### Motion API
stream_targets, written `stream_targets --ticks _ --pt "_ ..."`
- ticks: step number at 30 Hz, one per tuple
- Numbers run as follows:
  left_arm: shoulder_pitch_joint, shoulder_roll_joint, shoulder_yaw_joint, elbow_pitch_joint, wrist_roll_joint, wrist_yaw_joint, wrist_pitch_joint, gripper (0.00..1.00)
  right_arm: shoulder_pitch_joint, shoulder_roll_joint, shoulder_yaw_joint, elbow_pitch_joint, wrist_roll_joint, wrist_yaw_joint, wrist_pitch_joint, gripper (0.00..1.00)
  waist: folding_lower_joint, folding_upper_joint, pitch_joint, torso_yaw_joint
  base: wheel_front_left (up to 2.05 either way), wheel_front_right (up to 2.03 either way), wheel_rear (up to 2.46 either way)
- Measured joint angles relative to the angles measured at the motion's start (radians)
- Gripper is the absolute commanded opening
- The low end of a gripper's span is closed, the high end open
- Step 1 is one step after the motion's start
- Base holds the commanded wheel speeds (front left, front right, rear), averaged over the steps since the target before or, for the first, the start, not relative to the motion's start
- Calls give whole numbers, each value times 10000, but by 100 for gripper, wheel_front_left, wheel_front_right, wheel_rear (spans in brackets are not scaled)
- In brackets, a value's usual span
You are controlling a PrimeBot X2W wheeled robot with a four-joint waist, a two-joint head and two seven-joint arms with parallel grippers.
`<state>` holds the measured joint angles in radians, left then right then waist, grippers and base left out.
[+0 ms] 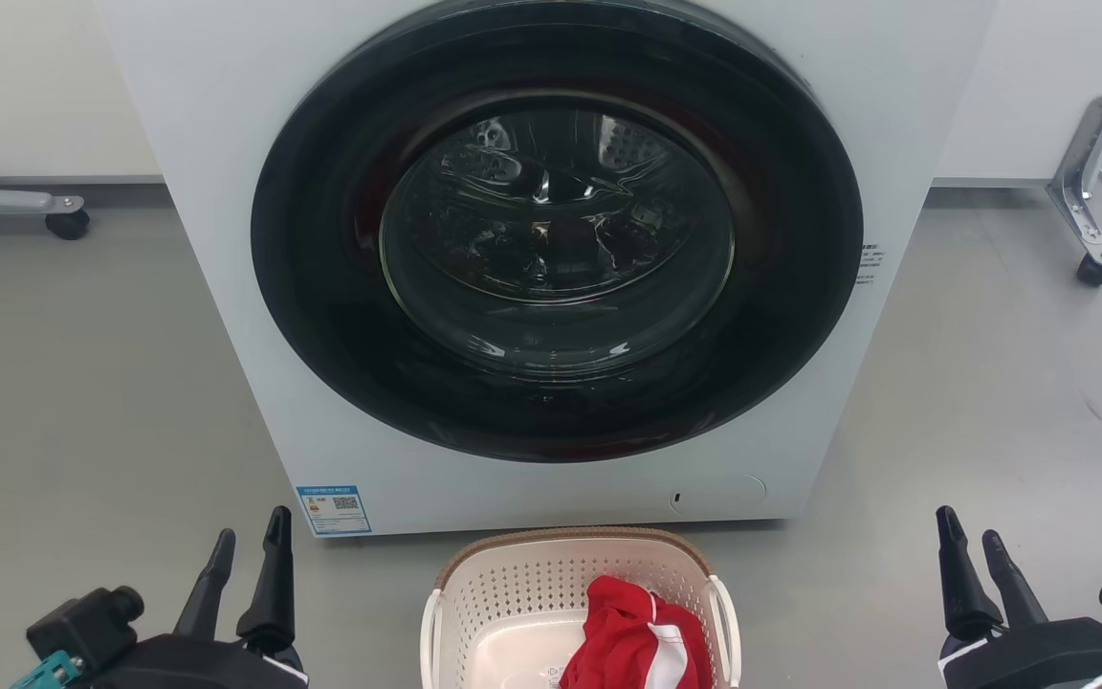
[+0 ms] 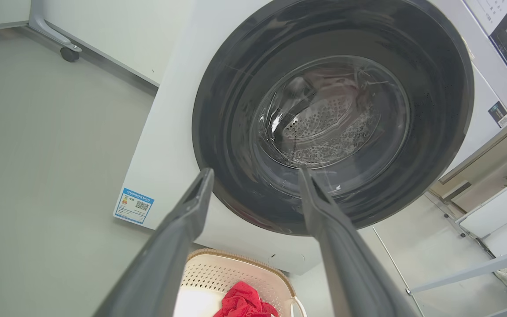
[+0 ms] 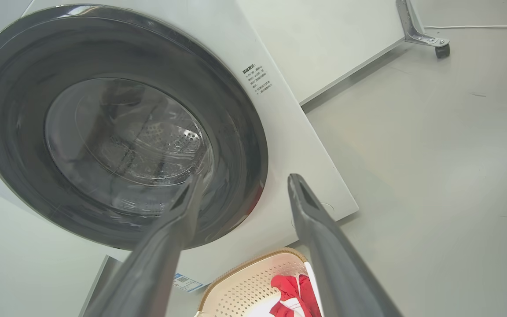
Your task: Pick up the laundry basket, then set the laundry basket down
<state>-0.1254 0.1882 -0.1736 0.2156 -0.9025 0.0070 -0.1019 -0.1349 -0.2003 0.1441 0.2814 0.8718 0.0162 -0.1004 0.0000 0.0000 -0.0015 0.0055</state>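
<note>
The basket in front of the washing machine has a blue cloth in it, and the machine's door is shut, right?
Not quite. The cloth in the laundry basket is red, not blue, as the head view shows. The basket is in front of the washing machine, whose door is shut.

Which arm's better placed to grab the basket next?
Left, marginally. The left gripper sits nearer the basket's left handle than the right gripper does to the right handle. Both are open, empty, flanking it; a two-arm lift looks likely anyway.
</note>
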Motion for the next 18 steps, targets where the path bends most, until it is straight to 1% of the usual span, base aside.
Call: stream_targets --ticks 4,9,11,15,18 --pt "0 48 -245 2 583 115 -173 100 -6 -98 263 44 -606 -88 -165 100 0 0 3 2 0 0 0" --pt "0 104 -441 17 1208 249 -337 100 -10 -215 568 159 -1325 -261 -351 100 0 0 8 -2 0 0 0" --pt "-1 180 -579 40 1618 314 -435 100 -24 -268 713 221 -1718 -353 -460 100 0 0 10 -3 0 0 0" --pt "-5 268 -723 67 2094 454 -604 100 -41 -343 905 326 -2163 -439 -600 100 0 0 12 -1 0 0 0" --pt "-14 301 -836 77 2370 474 -685 100 -50 -384 988 389 -2443 -514 -686 100 0 0 12 -1 0 0 0"
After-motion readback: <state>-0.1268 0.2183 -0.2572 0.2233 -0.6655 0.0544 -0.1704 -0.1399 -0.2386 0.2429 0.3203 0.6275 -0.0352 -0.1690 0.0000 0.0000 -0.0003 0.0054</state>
